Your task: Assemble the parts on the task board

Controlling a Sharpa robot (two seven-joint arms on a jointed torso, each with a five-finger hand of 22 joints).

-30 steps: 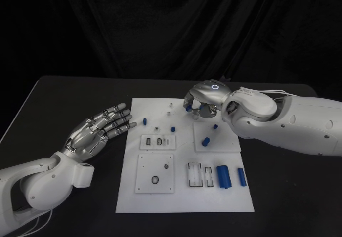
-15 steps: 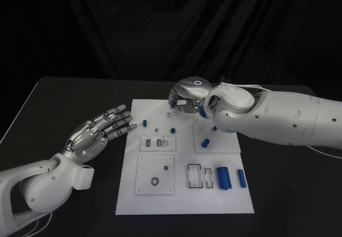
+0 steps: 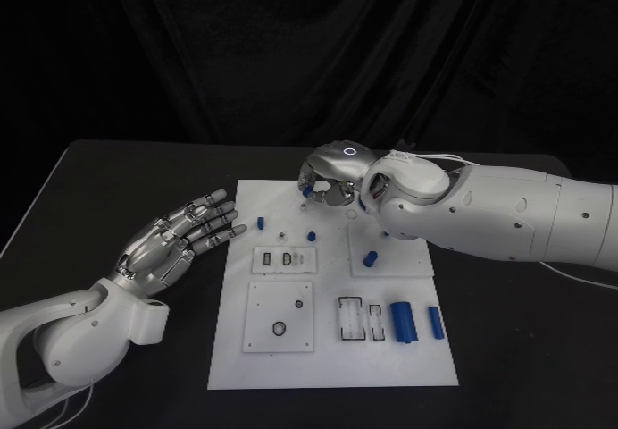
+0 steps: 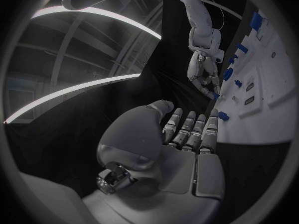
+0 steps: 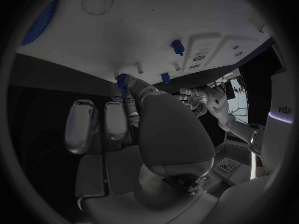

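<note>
The white task board (image 3: 387, 362) lies in the middle of the table. My right hand (image 3: 335, 177) hovers over the board's far edge and pinches a small blue toothed part (image 5: 122, 79) between thumb and finger, close to a small white peg (image 5: 138, 68). The same part (image 3: 306, 189) peeks out under the fingers. My left hand (image 3: 180, 237) lies open, fingers spread, just left of the board and holds nothing. Loose blue parts (image 3: 260, 221) (image 3: 312, 237) (image 3: 370, 259) stand on the board's far half.
Two larger blue cylinders (image 3: 405, 320) (image 3: 436, 320) lie on the near right of the board beside rectangular slots (image 3: 350, 317). A plate with a round hole (image 3: 279, 327) sits near left. My right forearm (image 3: 515, 219) covers the table's right side.
My right hand has moved left along the board's far edge with the blue part and now sits over the small pegs. The left hand has not moved.
</note>
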